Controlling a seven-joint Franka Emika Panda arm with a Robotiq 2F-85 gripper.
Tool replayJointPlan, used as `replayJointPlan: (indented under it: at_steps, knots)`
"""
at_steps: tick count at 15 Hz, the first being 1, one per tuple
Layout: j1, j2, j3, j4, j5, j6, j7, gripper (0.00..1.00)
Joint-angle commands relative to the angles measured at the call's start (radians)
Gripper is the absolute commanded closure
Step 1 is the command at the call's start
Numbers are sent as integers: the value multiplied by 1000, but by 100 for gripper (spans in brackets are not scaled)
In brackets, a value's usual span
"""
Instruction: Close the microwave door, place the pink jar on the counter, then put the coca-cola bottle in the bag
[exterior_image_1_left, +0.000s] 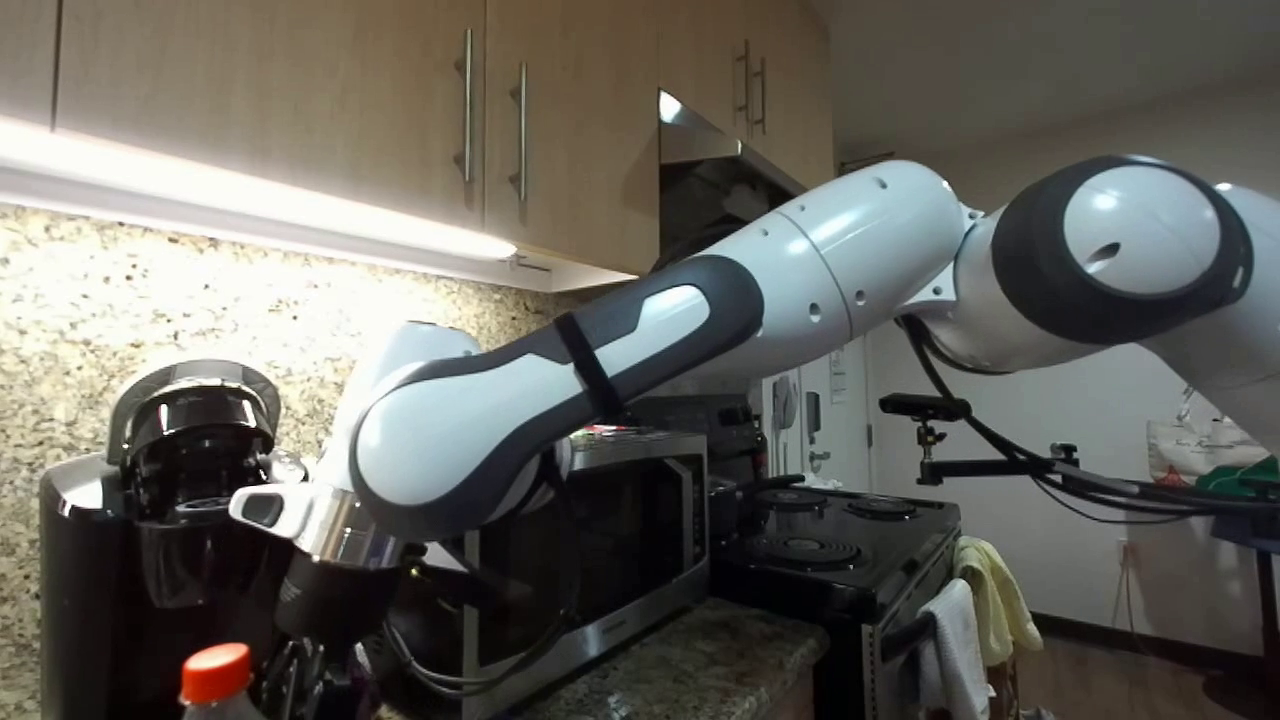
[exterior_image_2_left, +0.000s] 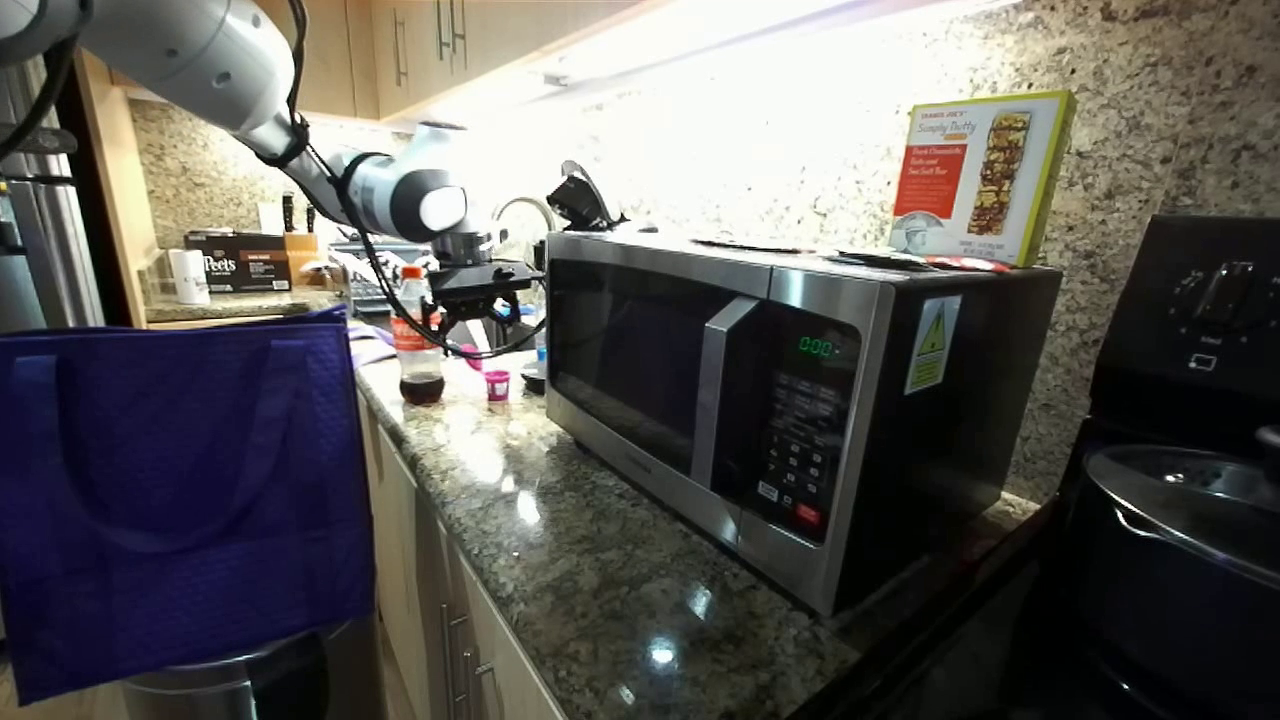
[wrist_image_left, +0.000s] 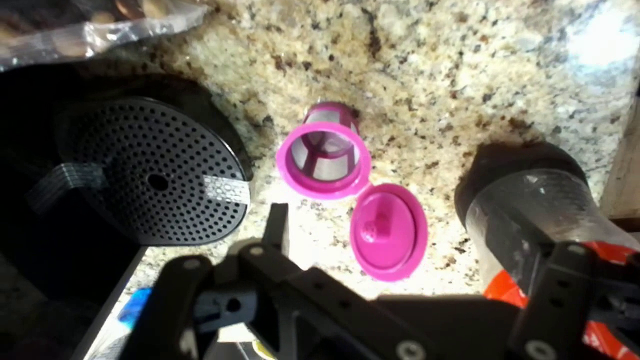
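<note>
The microwave door (exterior_image_2_left: 635, 350) is closed, flush with the microwave's front. On the granite counter (exterior_image_2_left: 620, 570) stands the pink jar (exterior_image_2_left: 497, 386), upright left of the microwave; the wrist view shows the jar (wrist_image_left: 327, 160) uncapped, its pink lid (wrist_image_left: 387, 232) hinged out beside it. My gripper (wrist_image_left: 402, 240) is open above the lid, with nothing held between its fingers. The coca-cola bottle (exterior_image_2_left: 421, 385) stands near the counter's front edge; in the wrist view one finger overlaps the bottle (wrist_image_left: 540, 195), and I cannot tell if they touch. The purple bag (exterior_image_2_left: 190, 520) hangs open-topped left of the counter.
A black coffee maker (exterior_image_1_left: 205, 450) is close to the arm, its perforated drip tray (wrist_image_left: 160, 165) beside the jar. A plastic packet (wrist_image_left: 100, 35) lies nearby. On the microwave stands a snack bar box (exterior_image_2_left: 980, 180). A stove (exterior_image_1_left: 840, 540) with a pot adjoins the counter.
</note>
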Motion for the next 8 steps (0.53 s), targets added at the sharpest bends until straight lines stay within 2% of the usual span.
replayJointPlan:
  at_steps: [1, 4, 8]
  knots:
    - [-32, -129, 55, -135, 0, 26, 33, 0]
    - [-18, -221, 58, -214, 2, 21, 134, 0]
    - [-28, -328, 84, -318, 14, 46, 186, 0]
